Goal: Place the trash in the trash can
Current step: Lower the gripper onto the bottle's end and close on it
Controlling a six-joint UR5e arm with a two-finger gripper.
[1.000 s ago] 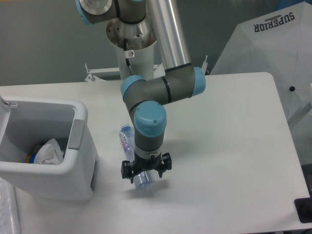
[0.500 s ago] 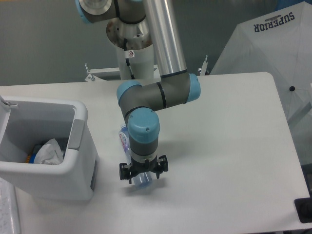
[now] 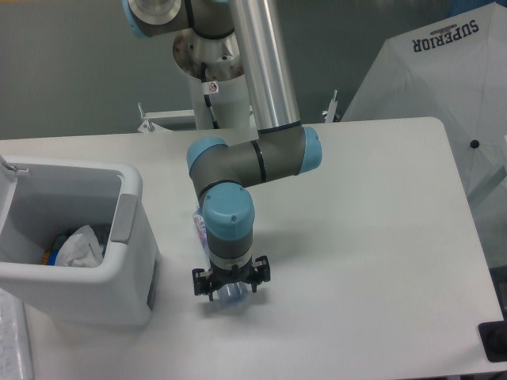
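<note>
The trash can (image 3: 127, 297) stands at the table's left side, a boxy white bin with a grey side handle (image 3: 123, 218). One piece of trash, a crumpled white wad (image 3: 79, 247), lies inside it. The other piece, a clear plastic bottle (image 3: 228, 294) with a blue, red and white label (image 3: 200, 226), lies roughly level under the arm's wrist. My gripper (image 3: 230, 286) points down, open around the bottle's middle, a little to the right of the can. The bottle's clear near end sticks out below the fingers. The wrist hides its middle.
The robot's base (image 3: 218, 95) stands at the back of the table. A white "SUPERIOR" canopy (image 3: 444, 87) sits beyond the right edge. A black object (image 3: 494, 340) is at the bottom right corner, and a white ribbed item (image 3: 12, 340) at the bottom left.
The arm has come down a little, and the open gripper is now lower around the bottle.
</note>
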